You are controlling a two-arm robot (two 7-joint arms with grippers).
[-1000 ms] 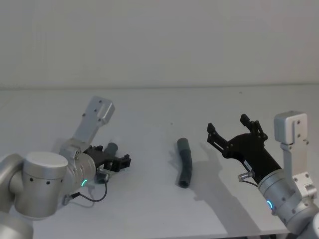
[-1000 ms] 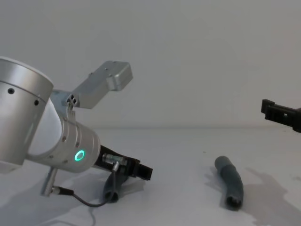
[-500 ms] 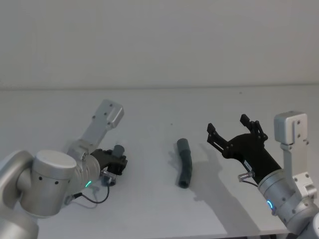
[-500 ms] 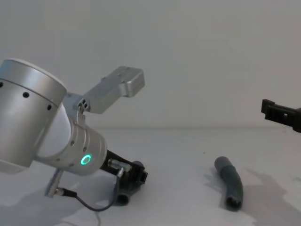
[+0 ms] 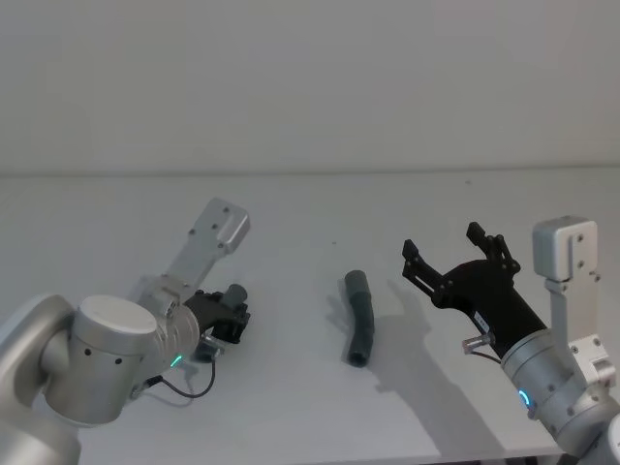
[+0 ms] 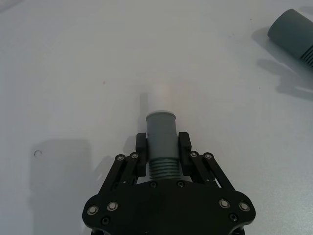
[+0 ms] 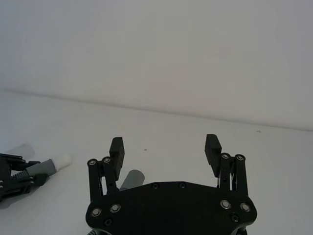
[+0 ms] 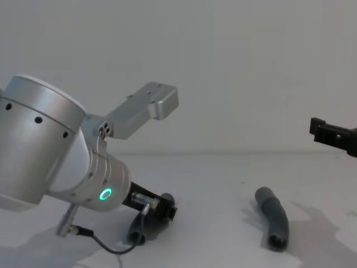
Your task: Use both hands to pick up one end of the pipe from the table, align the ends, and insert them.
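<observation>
— Left end effector (image 6: 162, 147)?
— Clamped on tipped hose (image 6: 161, 131), low over desk (image 5: 291, 218), left side.
— Right end effector (image 5: 442, 244)?
— Spread wide, empty, raised right of second hose (image 5: 360, 315) lying flat mid-desk.

Soft, even, fairly bright light, with pale shadows (loose-edged) on the matt table (image 5: 291, 208)

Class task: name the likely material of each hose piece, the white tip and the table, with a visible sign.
The held hose piece, in the left tool: probably rubber or flexible plastic; matt grey, ribbed body. Its white tip: likely hard plastic; smooth, uniform. The lying hose piece: apparently the same matt grey material. The table: perhaps laminate or painted board; plain, matt white.
</observation>
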